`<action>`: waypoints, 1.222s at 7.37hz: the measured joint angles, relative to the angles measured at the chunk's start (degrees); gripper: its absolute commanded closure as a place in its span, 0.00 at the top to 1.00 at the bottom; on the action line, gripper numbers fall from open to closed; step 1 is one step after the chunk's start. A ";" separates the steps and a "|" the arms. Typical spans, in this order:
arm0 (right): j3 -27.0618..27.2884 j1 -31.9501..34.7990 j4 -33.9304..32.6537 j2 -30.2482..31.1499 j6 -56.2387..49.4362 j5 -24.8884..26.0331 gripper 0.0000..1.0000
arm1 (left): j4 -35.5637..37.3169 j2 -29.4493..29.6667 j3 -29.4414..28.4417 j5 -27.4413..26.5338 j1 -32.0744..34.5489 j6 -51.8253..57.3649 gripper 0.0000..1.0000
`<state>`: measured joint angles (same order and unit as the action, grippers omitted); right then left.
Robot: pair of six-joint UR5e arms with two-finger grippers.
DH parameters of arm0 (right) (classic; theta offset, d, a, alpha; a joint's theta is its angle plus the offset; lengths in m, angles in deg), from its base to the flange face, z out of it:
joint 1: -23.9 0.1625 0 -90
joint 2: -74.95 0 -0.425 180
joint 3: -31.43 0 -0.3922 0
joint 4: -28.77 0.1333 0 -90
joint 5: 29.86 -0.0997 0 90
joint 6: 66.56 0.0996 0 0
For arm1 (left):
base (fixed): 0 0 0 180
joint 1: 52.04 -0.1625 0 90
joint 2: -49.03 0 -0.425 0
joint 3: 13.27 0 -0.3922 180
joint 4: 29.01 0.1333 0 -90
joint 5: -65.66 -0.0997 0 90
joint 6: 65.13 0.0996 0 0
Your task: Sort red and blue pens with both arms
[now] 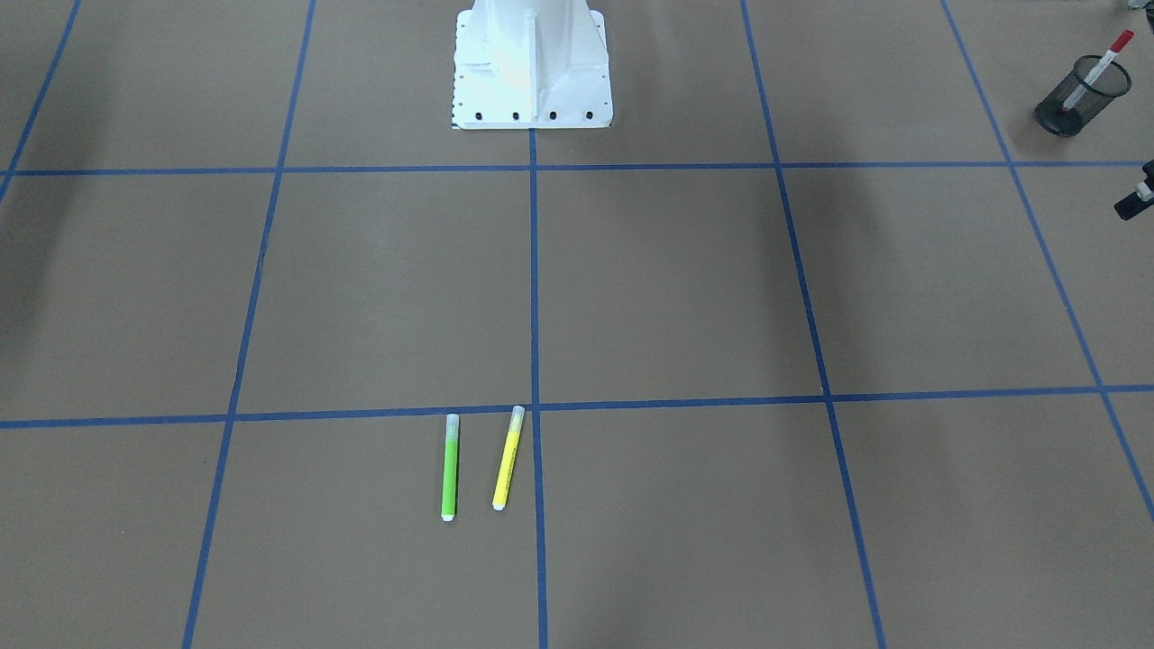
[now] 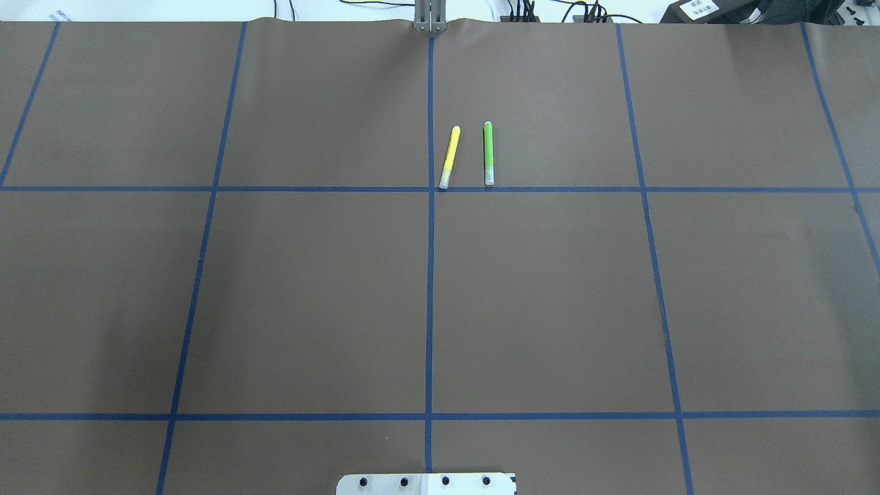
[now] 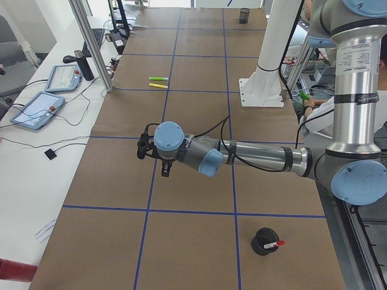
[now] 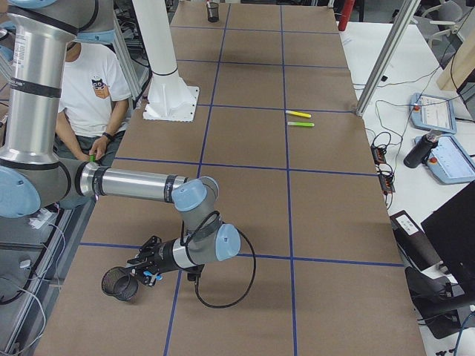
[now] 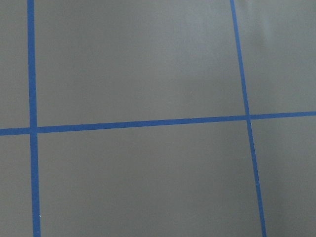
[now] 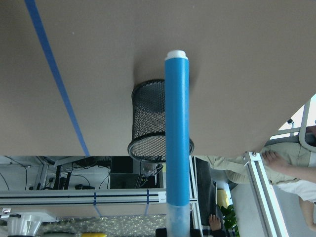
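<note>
Red marker (image 1: 1102, 65) stands in left mesh cup (image 1: 1077, 97). Left gripper (image 3: 143, 148) hovers over bare table nearby, wide open. Right gripper (image 4: 145, 270) clamps blue highlighter (image 6: 177, 128), close by right mesh cup (image 6: 148, 118) mouth.

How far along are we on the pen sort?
Done: the red marker stands in the mesh cup on the robot's left. In hand: the right tool holds the blue highlighter close to a second cup, not yet in it. Left: drop it in. The green highlighter and yellow highlighter lie on the table.
</note>
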<state>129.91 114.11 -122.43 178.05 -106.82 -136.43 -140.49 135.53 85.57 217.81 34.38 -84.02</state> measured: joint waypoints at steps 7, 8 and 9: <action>-6.12 0.23 0.25 6.91 -4.71 -0.44 0.00 | -0.09 -2.73 5.13 0.03 0.27 -0.19 1.00; -8.08 0.22 2.02 6.73 -4.62 -1.35 0.00 | -0.05 -3.79 6.65 0.01 0.33 -0.33 1.00; -9.85 0.18 3.48 6.55 -4.51 -2.67 0.00 | 0.04 -4.66 8.07 0.00 0.37 -0.49 1.00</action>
<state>120.05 114.29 -118.95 184.60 -111.33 -139.11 -140.45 130.87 93.64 217.80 34.75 -84.51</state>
